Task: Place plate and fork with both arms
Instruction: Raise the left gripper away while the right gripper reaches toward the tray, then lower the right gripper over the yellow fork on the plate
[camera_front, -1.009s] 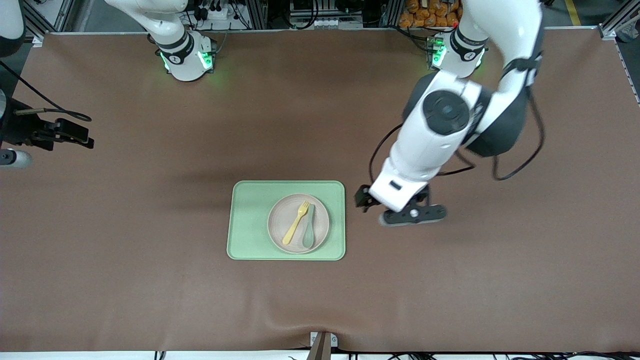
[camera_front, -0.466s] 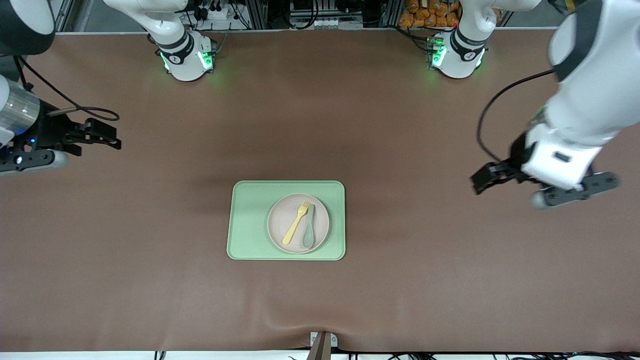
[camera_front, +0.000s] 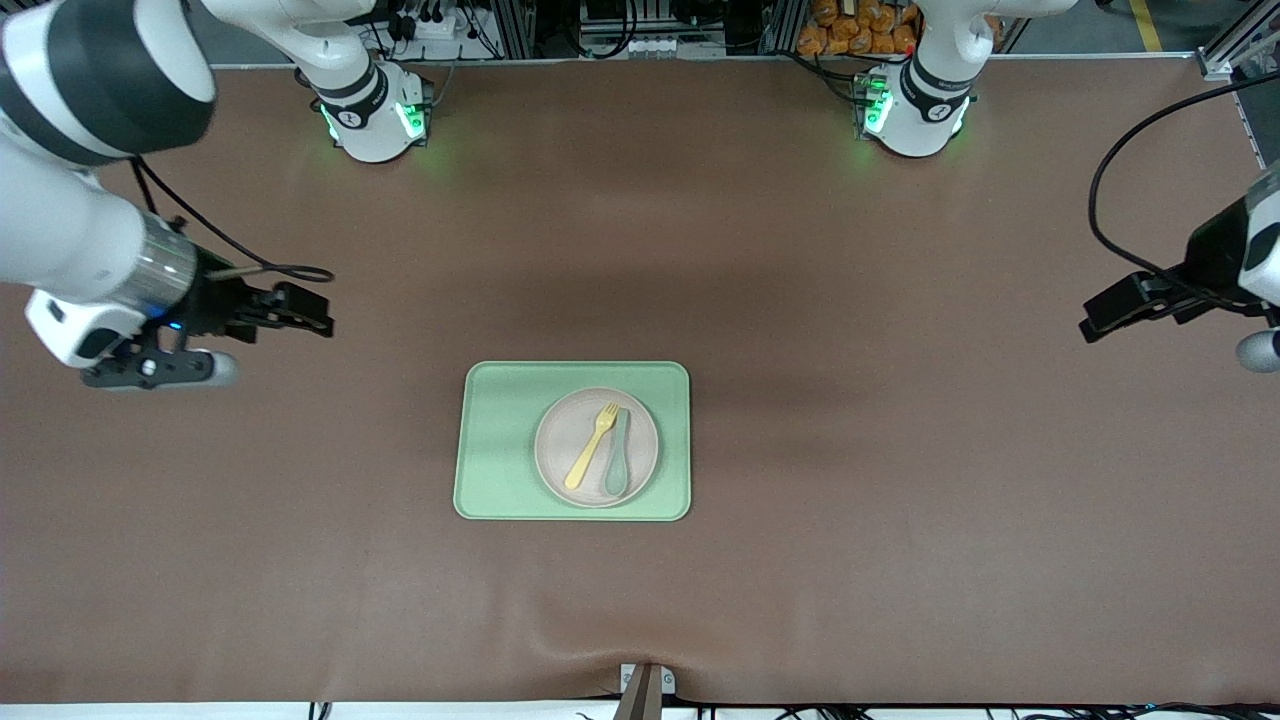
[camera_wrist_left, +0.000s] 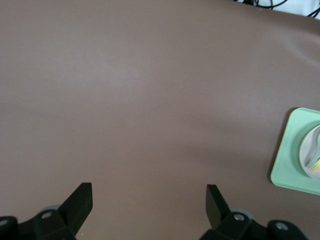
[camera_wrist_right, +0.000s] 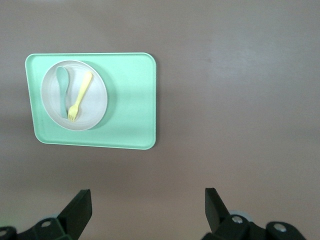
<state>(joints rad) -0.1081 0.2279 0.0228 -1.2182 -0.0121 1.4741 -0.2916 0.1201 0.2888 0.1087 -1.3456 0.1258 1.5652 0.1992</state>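
The plate (camera_front: 597, 447) is a round, pale beige thing with a shallow rim, lying flat on the green tray (camera_front: 500, 440), over in the half toward the left arm's end. The fork (camera_front: 592, 446) is small, pale yellow plastic, lying flat on the plate at a slant, tines pointing away from the front camera.

Arms (camera_front: 70, 200): white rounded segs, black joints, silver wrist band.
Cables: black, looped.
Bases (camera_front: 375, 115): green LEDs.
Grippers (camera_front: 300, 310): black.
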